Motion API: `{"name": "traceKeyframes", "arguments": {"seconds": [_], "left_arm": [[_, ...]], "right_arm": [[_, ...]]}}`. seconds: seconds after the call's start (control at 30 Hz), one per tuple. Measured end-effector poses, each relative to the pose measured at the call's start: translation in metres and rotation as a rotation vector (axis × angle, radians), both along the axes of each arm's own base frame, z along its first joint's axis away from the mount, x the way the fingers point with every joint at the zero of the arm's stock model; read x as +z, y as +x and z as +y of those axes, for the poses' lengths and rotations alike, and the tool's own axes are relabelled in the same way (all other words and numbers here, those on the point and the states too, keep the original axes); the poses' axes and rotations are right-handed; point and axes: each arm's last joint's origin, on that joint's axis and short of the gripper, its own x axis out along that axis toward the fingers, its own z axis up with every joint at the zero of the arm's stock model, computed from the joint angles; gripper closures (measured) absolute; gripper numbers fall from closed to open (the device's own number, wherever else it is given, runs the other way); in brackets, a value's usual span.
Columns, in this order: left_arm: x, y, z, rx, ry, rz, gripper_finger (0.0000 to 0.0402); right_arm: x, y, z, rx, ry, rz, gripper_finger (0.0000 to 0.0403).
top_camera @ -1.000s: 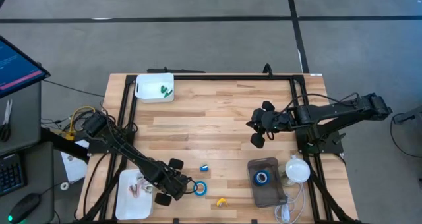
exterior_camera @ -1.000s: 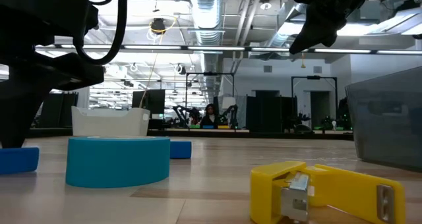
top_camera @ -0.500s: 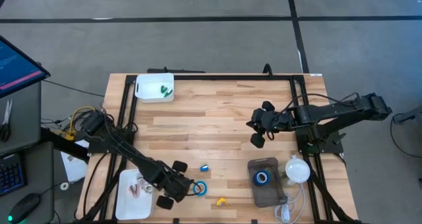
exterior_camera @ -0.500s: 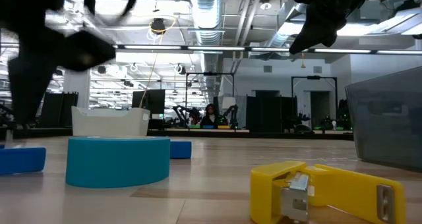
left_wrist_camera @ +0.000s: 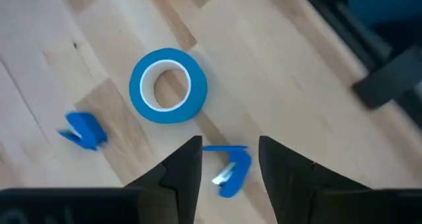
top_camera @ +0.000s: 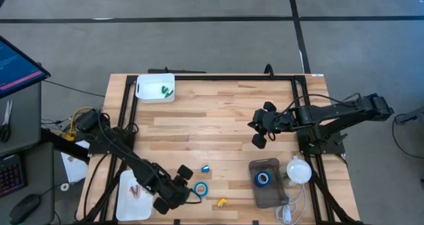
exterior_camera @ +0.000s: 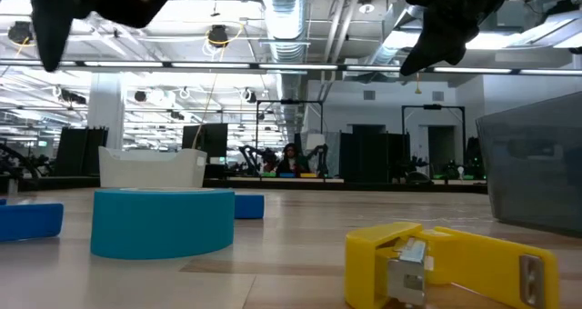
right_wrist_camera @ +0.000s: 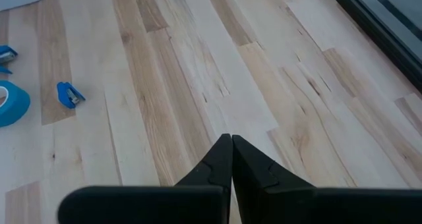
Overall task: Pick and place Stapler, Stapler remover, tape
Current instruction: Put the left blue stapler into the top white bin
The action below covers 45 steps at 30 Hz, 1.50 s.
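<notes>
A blue tape roll [top_camera: 201, 189] [left_wrist_camera: 168, 85] lies flat on the wooden table near its front edge. Another blue roll [top_camera: 264, 179] sits inside a dark container [top_camera: 268, 197]. Two small blue stapler-like pieces lie flat on the table. One [left_wrist_camera: 231, 171] is right below my left gripper, the other [top_camera: 205, 168] is farther back. A yellow stapler-like piece [top_camera: 222, 202] [exterior_camera: 455, 264] lies near the front edge. My left gripper [top_camera: 180, 188] [left_wrist_camera: 229, 145] hangs open above the table, left of the loose roll. My right gripper [top_camera: 255, 127] [right_wrist_camera: 231, 140] hovers shut over the table's middle right.
A white tray [top_camera: 126, 208] sits at the front left. A white bin [top_camera: 147, 94] with green pieces stands at the far left corner. A white round object [top_camera: 299, 171] with a cable lies right of the dark container. Bare wood lies between the two arms.
My left gripper has risen from table height beside the small blue piece. It has drifted slightly toward the near edge and rolled about its own axis, staying open. In the low view it has climbed to the picture's top. The right arm has kept still.
</notes>
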Motion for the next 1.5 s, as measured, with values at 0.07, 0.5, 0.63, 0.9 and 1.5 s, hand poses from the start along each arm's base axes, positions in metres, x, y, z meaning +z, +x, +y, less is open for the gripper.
{"name": "traceKeyframes", "arguments": {"seconds": [0.07, 0.5, 0.63, 0.9, 1.5], "left_arm": [[-0.003, 0.001, 0.0, -0.059, 0.039, -0.007, 0.0261], [-0.034, 0.007, -0.005, -0.079, 0.013, 0.131, 0.0261], [-0.042, 0.007, -0.007, -0.081, 0.016, 0.155, 0.0261], [-0.063, 0.004, 0.0, -0.068, 0.057, 0.21, 0.0261], [-0.044, 0.001, 0.015, 0.089, 0.014, 0.105, 0.0261]], "right_arm": [[0.0, 0.0, 0.0, 0.0, -0.001, 0.006, 0.0403], [-0.001, -0.001, 0.0, -0.002, -0.001, 0.019, 0.0403], [-0.001, -0.001, 0.0, -0.001, -0.002, 0.019, 0.0403], [-0.001, -0.001, 0.0, -0.001, -0.002, 0.019, 0.0403], [-0.001, -0.001, 0.0, -0.001, -0.001, 0.018, 0.0403]]}}
